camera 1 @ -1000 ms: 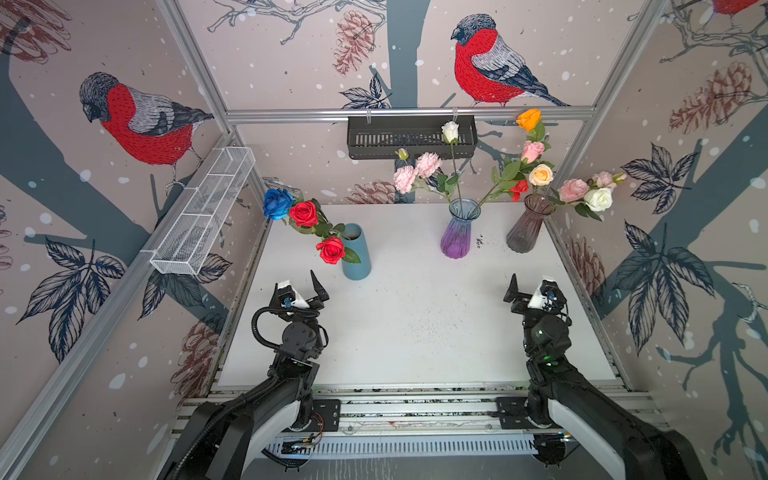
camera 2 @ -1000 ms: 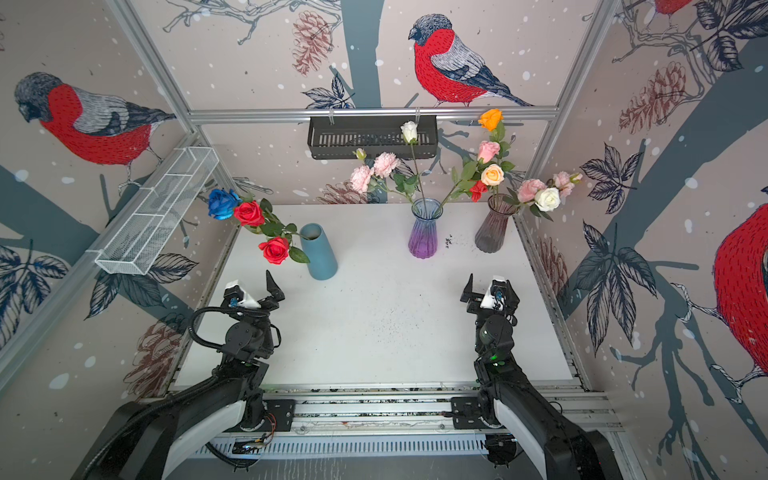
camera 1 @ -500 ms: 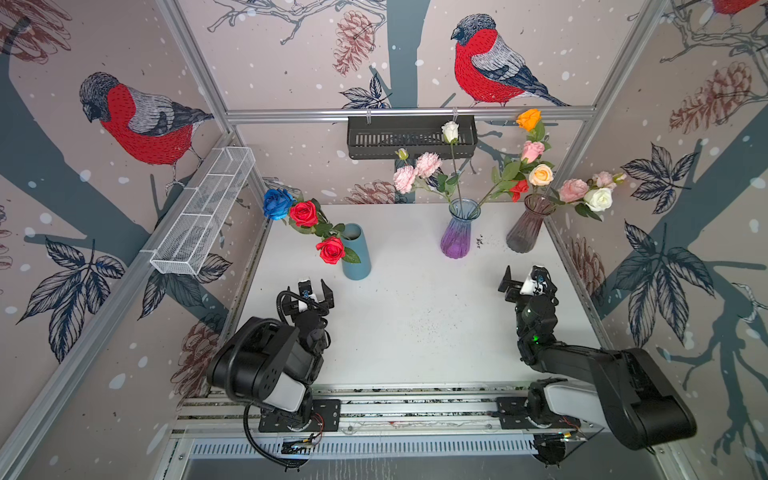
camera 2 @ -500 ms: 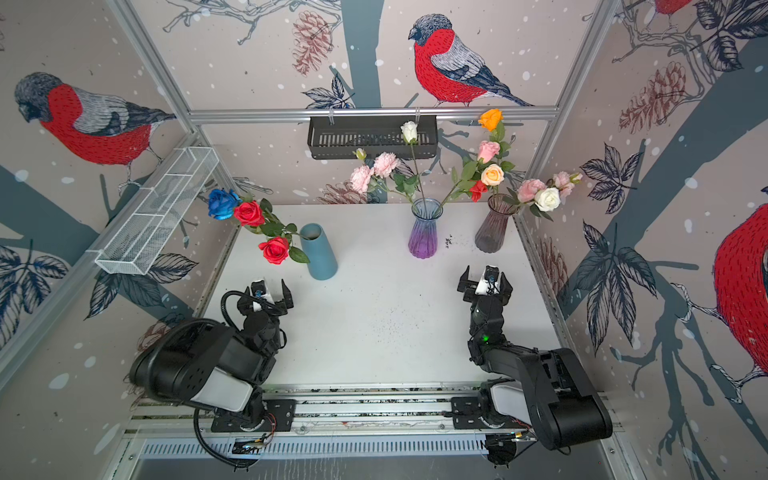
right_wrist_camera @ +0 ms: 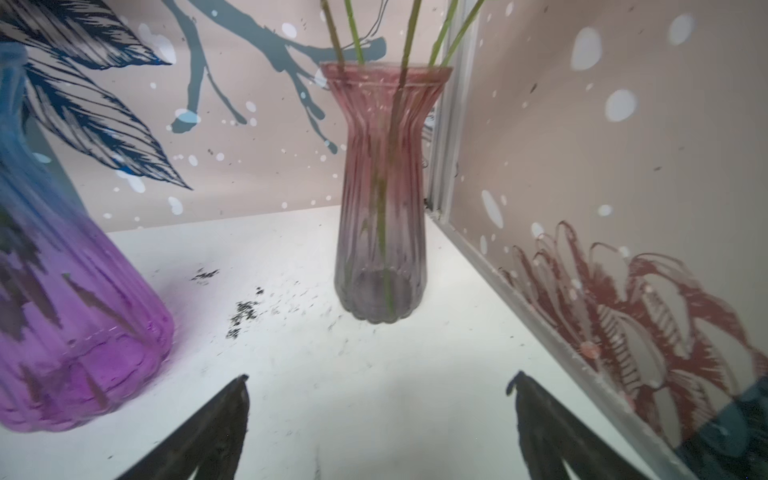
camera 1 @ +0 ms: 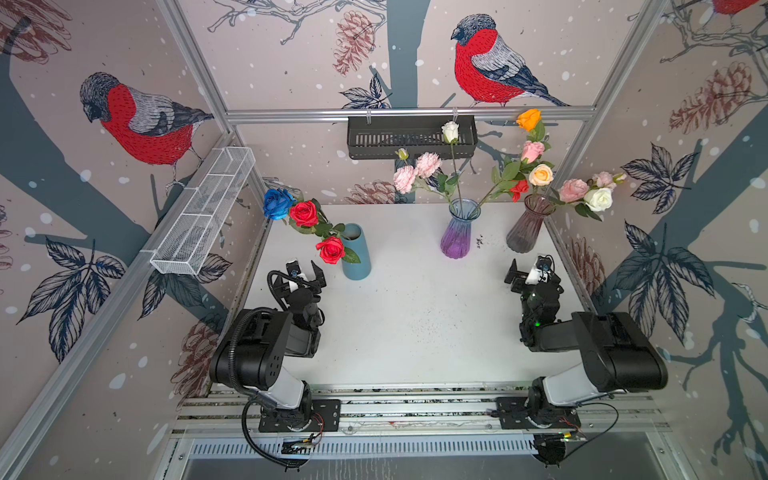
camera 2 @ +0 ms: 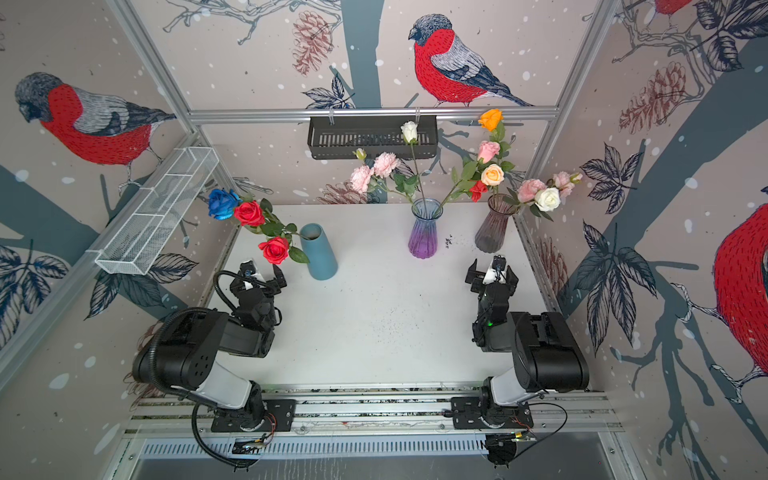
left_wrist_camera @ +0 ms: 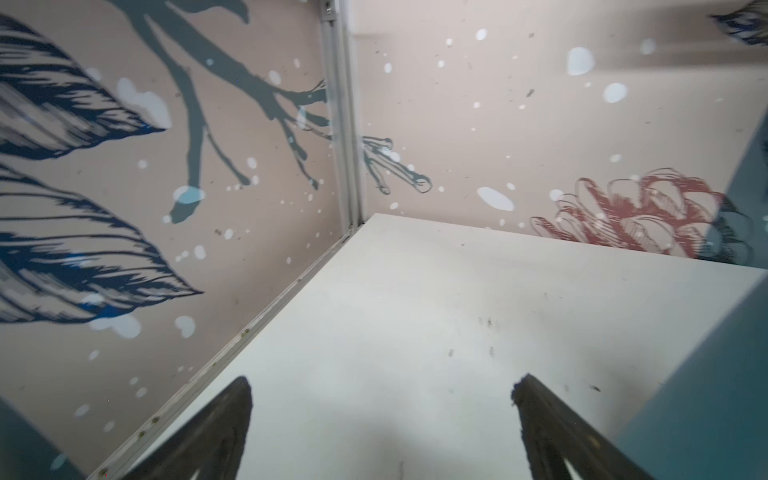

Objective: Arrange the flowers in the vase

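While flowers sit in vases, left gripper, right gripper — both splayed wide, nothing held.

No text, label, brand, number or sign can be read in any of the views. The walls carry only printed pictures of birds, pine cones, leaves and branches, with no lettering on them. The vases, the baskets, the arms and the rail at the front show no legible marking either; any small print on them is too fine to make out.
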